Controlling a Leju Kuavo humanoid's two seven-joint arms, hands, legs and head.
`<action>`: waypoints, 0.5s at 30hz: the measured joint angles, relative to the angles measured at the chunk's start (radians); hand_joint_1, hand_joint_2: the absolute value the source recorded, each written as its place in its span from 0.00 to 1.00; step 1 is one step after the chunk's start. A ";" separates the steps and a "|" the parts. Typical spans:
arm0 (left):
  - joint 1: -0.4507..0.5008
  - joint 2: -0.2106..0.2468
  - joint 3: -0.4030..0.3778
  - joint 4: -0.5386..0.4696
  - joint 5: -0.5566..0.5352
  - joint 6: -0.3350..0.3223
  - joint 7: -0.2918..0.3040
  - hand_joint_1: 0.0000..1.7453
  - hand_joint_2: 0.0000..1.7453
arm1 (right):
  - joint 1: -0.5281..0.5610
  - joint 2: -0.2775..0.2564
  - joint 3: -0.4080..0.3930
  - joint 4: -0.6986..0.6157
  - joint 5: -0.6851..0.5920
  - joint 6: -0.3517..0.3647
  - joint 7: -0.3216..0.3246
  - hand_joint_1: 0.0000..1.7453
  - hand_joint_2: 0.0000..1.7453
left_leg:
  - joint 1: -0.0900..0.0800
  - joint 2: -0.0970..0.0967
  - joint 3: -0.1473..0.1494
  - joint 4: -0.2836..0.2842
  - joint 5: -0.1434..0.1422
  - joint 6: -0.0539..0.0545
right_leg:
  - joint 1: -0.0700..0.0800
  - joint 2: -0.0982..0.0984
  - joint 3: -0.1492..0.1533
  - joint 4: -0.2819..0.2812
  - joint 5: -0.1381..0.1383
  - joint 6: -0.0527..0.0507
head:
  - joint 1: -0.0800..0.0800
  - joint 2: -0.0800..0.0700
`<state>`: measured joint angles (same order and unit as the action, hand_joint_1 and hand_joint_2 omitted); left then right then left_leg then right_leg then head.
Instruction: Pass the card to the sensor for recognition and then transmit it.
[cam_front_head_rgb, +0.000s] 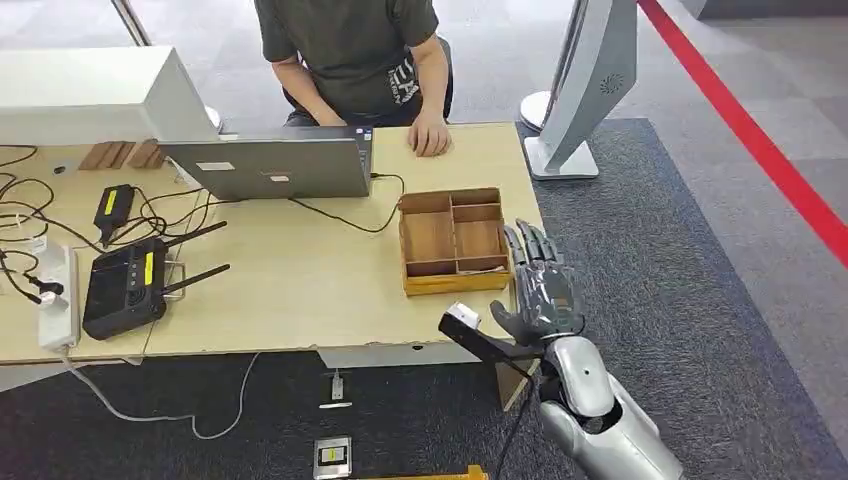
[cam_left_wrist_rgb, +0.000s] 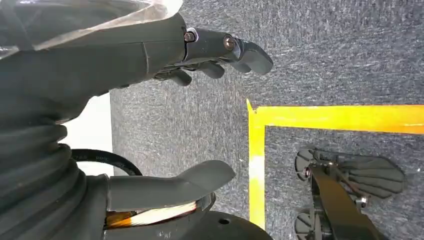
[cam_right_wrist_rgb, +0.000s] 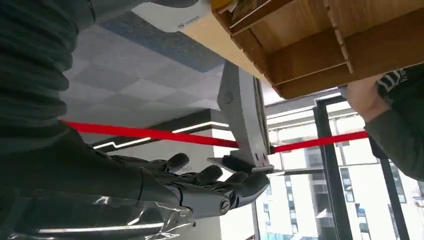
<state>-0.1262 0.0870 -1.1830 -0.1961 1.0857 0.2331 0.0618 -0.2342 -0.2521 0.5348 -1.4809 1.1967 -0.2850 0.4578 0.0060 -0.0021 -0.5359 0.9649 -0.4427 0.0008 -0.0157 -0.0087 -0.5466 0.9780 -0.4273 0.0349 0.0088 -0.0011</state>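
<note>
1. Silver-armed right hand (cam_front_head_rgb: 540, 290) hovers just beside the wooden divided tray (cam_front_head_rgb: 452, 240), fingers spread, holding nothing.
2. Left hand (cam_left_wrist_rgb: 200, 50) hangs over carpet, fingers apart, released.
3. No card can be made out; judged next: reach into the tray on the bench (cam_front_head_rgb: 300, 280), fingers flat, slowly.
4. Beyond the tray, a person's hand (cam_front_head_rgb: 430, 135) rests.

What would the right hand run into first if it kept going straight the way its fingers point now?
The right hand is raised beside the table's edge, fingers pointing away from the robot. Straight on, it would likely pass just beside the wooden divided tray and meet the upright body of the white stand first, though depth is unclear.
</note>
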 joint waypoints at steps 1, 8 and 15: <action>0.000 0.000 0.000 0.000 0.000 0.000 -0.001 0.00 1.00 | -0.002 0.004 0.002 0.007 0.000 0.000 0.000 0.00 1.00 | 0.000 0.000 0.000 0.000 0.000 0.000 | 0.000 0.000 0.000 0.000 0.000 0.000 | 0.000 0.000; 0.000 0.000 0.000 0.000 -0.002 -0.001 -0.002 0.00 1.00 | -0.017 0.027 0.013 0.060 -0.002 0.001 -0.003 0.00 1.00 | 0.000 0.000 0.000 0.000 0.000 0.000 | 0.000 0.000 0.000 0.000 0.000 0.000 | 0.000 0.000; 0.001 0.000 0.000 0.000 -0.003 -0.002 0.010 0.00 1.00 | -0.049 0.048 0.023 0.128 0.017 0.022 -0.024 0.00 1.00 | 0.000 0.000 0.000 0.000 0.000 0.000 | 0.000 0.000 0.000 0.000 0.000 0.000 | 0.000 0.000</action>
<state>-0.1256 0.0870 -1.1830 -0.1961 1.0830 0.2312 0.0713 -0.2835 -0.2037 0.5581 -1.3531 1.2134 -0.2629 0.4337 0.0060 -0.0021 -0.5358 0.9649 -0.4426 0.0007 -0.0157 -0.0086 -0.5467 0.9780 -0.4274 0.0347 0.0088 -0.0011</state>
